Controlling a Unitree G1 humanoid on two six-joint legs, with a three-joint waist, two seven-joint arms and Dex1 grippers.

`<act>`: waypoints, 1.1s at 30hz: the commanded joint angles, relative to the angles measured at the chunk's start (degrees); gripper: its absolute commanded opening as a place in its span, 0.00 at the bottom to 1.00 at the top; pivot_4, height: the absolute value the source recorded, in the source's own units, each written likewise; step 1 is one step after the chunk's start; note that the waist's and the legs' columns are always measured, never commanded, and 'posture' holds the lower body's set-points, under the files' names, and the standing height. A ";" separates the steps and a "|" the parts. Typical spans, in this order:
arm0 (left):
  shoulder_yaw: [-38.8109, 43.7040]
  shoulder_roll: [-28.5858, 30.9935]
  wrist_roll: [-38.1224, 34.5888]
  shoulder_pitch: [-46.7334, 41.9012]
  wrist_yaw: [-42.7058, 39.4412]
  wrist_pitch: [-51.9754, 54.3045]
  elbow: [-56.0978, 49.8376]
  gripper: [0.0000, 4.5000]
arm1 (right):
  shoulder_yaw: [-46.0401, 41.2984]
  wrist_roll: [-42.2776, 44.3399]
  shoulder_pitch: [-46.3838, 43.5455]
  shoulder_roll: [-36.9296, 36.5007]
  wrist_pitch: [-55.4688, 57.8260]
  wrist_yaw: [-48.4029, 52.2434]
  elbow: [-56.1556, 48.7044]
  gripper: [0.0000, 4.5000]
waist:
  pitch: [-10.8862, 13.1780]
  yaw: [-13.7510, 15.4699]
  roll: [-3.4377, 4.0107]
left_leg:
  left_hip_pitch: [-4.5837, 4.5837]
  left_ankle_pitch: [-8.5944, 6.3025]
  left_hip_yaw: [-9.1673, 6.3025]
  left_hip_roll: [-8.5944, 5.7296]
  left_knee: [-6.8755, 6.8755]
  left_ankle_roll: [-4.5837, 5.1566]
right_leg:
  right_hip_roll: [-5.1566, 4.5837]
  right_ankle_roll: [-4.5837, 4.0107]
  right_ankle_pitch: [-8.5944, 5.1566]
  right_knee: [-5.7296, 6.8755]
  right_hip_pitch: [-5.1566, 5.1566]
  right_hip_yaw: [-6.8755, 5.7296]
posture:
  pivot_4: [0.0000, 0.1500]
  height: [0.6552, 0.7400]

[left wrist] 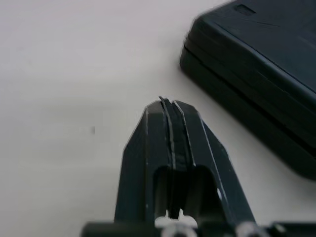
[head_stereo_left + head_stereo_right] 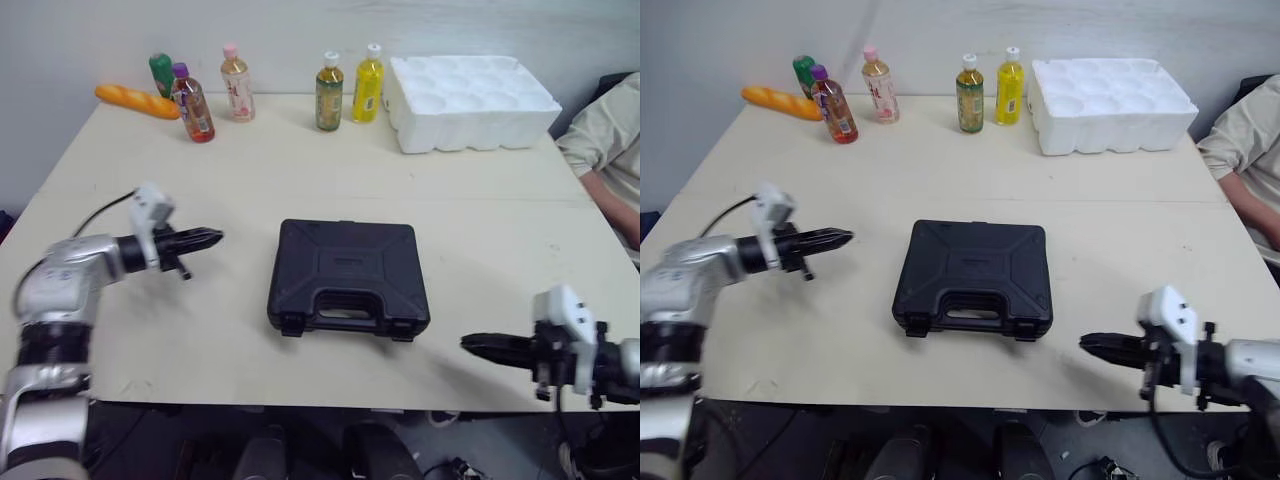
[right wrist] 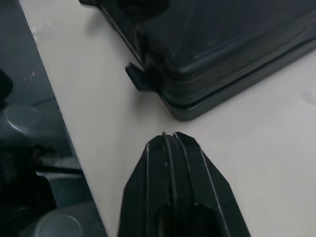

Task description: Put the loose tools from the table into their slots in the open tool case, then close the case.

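Observation:
The black tool case lies closed and flat in the middle of the table, its handle and latches toward the front edge. No loose tools show on the tabletop. My left gripper is shut and empty, hovering left of the case with its tip pointing at it. My right gripper is shut and empty near the front edge, just right of the case's front right corner. The wrist views show the case's side and a latch close ahead of the shut fingertips.
Several drink bottles and a bread loaf stand along the back edge. A white foam tray sits at the back right. A person's arm rests at the right side of the table.

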 commanded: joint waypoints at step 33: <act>-12.78 -12.25 16.05 -12.90 -18.99 -16.79 14.27 0.01 | 15.53 -13.92 -19.35 5.63 -10.71 -4.15 16.18 0.00 | 0.20 0.08 -0.36 | -0.16 0.10 0.10 0.03 0.39 -0.25 | 0.02 0.15 0.05 0.20 -0.08 0.07 | 1.00 1.00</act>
